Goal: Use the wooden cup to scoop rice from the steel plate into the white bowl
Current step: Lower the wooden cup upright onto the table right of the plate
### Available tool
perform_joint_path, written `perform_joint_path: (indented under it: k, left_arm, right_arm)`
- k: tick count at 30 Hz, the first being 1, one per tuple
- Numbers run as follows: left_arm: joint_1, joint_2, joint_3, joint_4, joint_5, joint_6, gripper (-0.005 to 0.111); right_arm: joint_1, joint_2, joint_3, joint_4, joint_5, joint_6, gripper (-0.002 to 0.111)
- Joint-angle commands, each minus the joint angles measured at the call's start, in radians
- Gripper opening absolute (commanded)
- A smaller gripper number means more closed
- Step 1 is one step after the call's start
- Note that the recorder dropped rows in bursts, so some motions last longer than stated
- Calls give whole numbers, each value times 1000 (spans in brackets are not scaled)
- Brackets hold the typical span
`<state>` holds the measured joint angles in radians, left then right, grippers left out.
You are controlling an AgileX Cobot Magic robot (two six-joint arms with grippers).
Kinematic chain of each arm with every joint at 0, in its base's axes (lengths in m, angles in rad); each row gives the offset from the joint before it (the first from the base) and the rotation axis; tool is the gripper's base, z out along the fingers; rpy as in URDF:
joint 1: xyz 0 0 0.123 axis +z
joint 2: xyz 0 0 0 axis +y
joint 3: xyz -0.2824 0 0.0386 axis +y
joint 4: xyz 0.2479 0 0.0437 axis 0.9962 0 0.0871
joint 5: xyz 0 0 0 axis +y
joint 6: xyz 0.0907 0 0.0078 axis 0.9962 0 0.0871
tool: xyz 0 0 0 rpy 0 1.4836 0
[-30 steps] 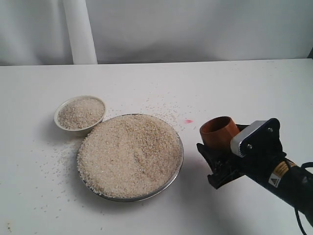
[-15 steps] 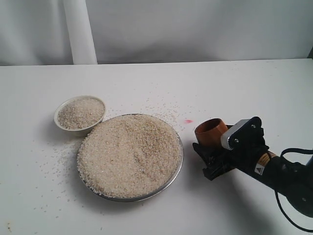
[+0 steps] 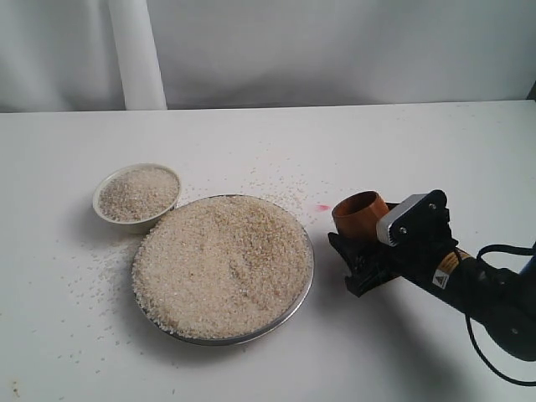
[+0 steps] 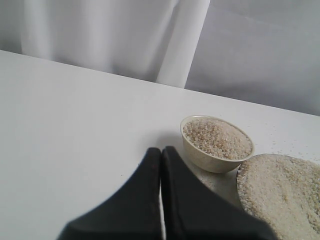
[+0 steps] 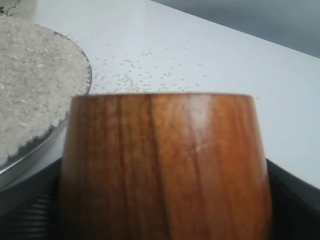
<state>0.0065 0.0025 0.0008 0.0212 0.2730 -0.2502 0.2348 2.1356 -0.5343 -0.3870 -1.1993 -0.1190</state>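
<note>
The white table point(image 3: 419, 142) holds everything. The steel plate point(image 3: 306, 276) sits in the middle, piled high with rice point(image 3: 222, 264), so there is lots to scoop. The white bowl point(image 3: 113, 218) stands just beside the plate, so the trip is short, and it looks almost full. The right gripper point(image 3: 356, 251) squeezes the wooden cup point(image 3: 358, 216) by its sides, mouth up, near the plate's right edge. I think it is being set down on the table. The left gripper point(image 4: 161, 165) is pinched together with nothing in it. It points toward the bowl and is out of the way. Loose grains point(image 3: 276, 188) dot the table.
</note>
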Motion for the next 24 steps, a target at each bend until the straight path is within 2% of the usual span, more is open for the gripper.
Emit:
perform_joint_path:
  k: [1,22,24]
  left_arm:
    - [-6,-3,-1,-3,-7,-4,0]
    - [-6,-3,-1,-3,-7,-4,0]
    - [-6,-3,-1,-3,-7,-4,0]
  right_arm:
    - [-5,1,-4,13,-22,0,0]
    - [-5,36,-33,-14,-22,4,0]
    - [-5,36,-33,-11,-22,4,5]
